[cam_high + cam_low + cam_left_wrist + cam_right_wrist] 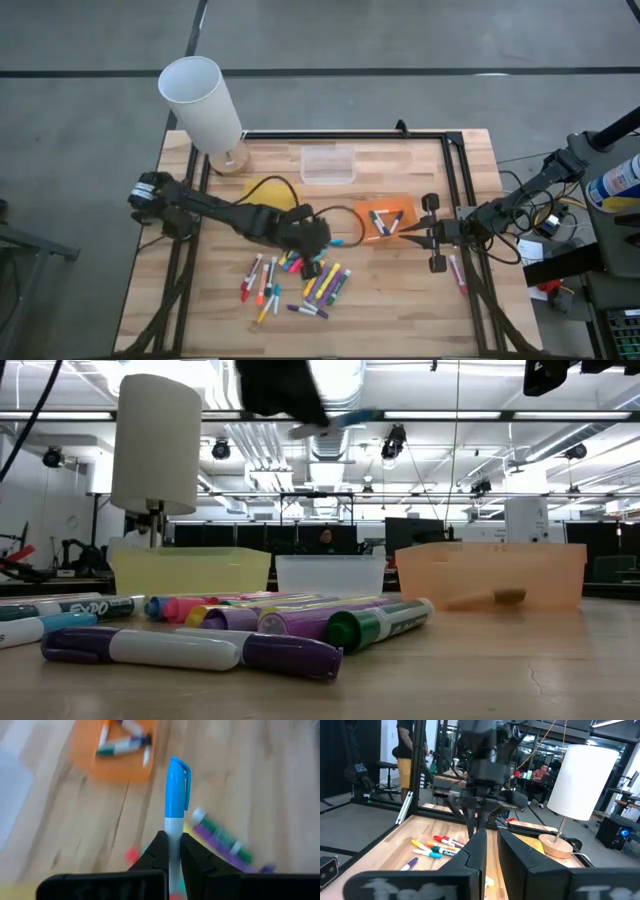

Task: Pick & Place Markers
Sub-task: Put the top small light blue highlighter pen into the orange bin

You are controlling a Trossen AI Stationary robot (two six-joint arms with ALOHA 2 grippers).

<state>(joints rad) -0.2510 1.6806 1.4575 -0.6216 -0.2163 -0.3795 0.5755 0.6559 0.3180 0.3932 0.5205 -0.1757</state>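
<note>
Left claw (173,849) is clenching a blue-capped marker (176,795) by its white barrel, cap pointing out ahead, lifted clear of the desk (400,300) between the pile and the orange tray (386,204). Looks like it's mid-carry toward that tray, judging by the heading

Progress: orange tray is holding a few markers (385,222) already, maybe three or four. Yellow tray (262,189) and clear tray (328,164) are showing nothing inside from above, though the arm is covering part of the yellow one

Left to do: the bulk. Loose markers (300,282) are lying in a heap on the desk in front of the left arm, well over a dozen, mixed colours. One pink one (458,272) is sitting apart, out by the right edge of the desk

Right claw (490,851) is hanging just beside the orange tray, fingers nearly together, gripping nothing I can see

Early stage, I'd say
</note>
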